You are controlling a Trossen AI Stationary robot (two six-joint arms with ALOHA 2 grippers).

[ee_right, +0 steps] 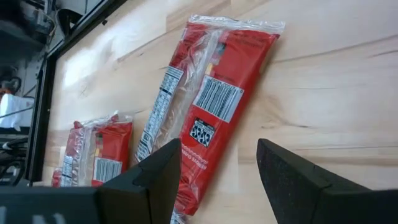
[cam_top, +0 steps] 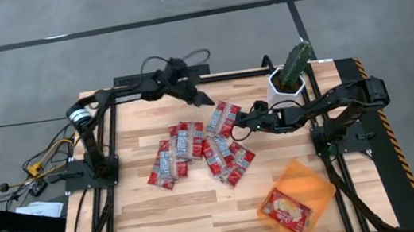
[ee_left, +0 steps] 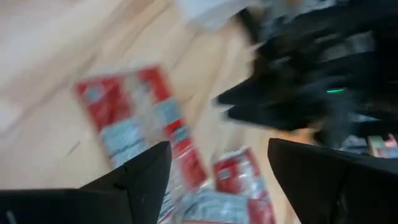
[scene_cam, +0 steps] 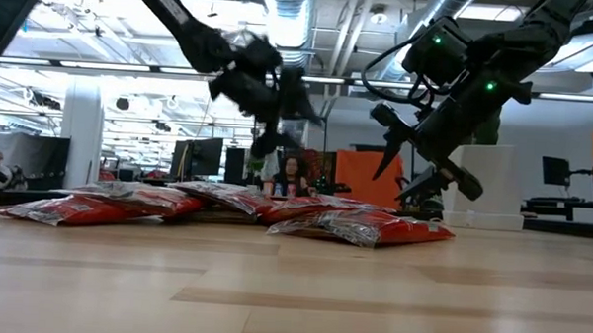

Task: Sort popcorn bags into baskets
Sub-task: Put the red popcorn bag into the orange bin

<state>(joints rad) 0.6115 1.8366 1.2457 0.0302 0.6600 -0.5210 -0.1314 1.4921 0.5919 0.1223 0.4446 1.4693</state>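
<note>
Since the popcorn bags (cam_top: pixel 195 149) lie in a loose, overlapping cluster at the middle of the worktop (cam_top: pixel 140 217), the step in hand looks like singling out one packet at the cluster's far edge. The likeliest target is the bag (ee_right: pixel 208 106) seen past the right arm's own fingers (ee_right: pixel 292 174): it lies flat, barcode side up, with bare wood around all but its near end, which touches the next packet. In the overhead view this seems to be the packet (cam_top: pixel 222 119) nearest both arms.

One larger bag (cam_top: pixel 286 210) already sits in the orange basket (cam_top: pixel 315 178) at the near right corner, well apart from the pile.

Both arms hover above the cluster's far side, empty. The right gripper (cam_top: pixel 238 128) has its fingers spread, and so has the left gripper (cam_top: pixel 203 99), just beside the same packet.

To do this well, I judge that only one arm should come down, centred over the packet, pinching a crimped end or lifting an edge, since flat foil gives little purchase. Two grippers this close risk a collision. The cactus pot (cam_top: pixel 283 83) stands near the right arm's path.
</note>
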